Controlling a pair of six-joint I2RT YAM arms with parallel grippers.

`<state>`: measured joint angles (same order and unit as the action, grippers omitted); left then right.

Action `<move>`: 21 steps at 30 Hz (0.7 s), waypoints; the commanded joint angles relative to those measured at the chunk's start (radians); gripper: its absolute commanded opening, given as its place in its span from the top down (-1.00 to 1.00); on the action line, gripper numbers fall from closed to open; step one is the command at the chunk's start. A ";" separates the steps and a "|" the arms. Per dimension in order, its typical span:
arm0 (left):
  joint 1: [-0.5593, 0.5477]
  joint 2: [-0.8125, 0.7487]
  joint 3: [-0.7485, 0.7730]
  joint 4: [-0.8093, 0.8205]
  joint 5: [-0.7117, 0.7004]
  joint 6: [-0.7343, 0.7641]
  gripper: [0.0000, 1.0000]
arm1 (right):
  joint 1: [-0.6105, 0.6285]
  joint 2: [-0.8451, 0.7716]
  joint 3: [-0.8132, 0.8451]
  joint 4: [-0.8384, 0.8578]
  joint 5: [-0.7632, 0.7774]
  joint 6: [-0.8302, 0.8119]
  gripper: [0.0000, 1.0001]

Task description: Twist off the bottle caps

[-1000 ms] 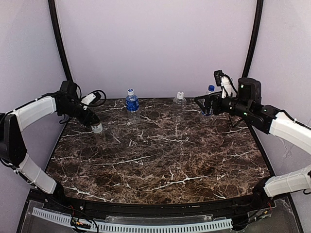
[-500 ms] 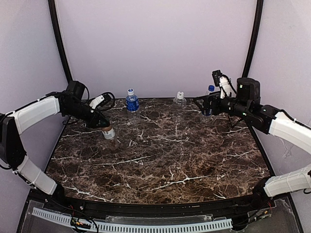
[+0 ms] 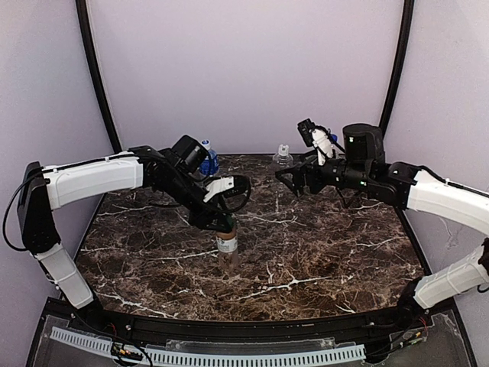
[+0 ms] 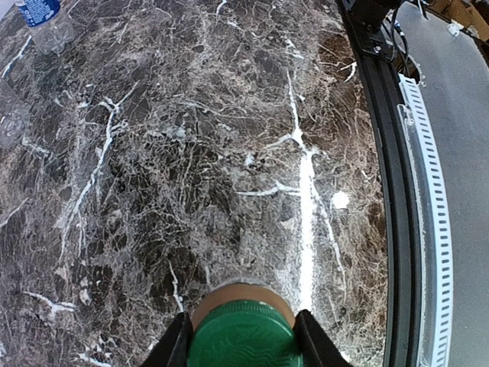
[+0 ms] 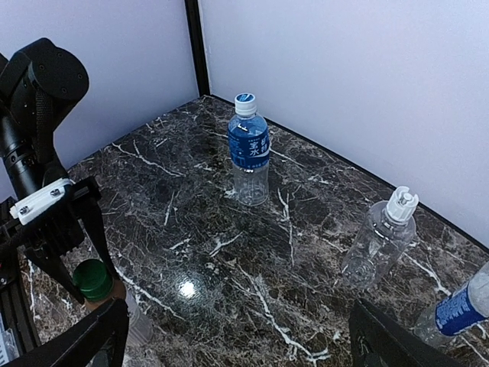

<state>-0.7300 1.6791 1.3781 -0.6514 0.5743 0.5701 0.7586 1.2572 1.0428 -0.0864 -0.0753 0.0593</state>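
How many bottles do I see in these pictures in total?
4. Brown bottle in the left tool, in the middle; blue-label bottle back left; plain clear bottle back centre; second blue-label bottle further right, cut off by the right wrist view's edge.

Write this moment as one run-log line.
left end effector: shut on green cap of brown bottle | right end effector: open, empty

Rightmost blue-label bottle [image 5: 461, 307] partly off-frame
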 commanded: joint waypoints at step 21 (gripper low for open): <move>-0.068 0.037 -0.012 0.189 -0.254 -0.091 0.99 | 0.054 0.008 0.033 0.014 0.012 -0.033 -0.97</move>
<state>-0.7940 1.7111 1.4090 -0.4976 0.2935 0.5125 0.8017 1.2652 1.0660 -0.0826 -0.0772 0.0196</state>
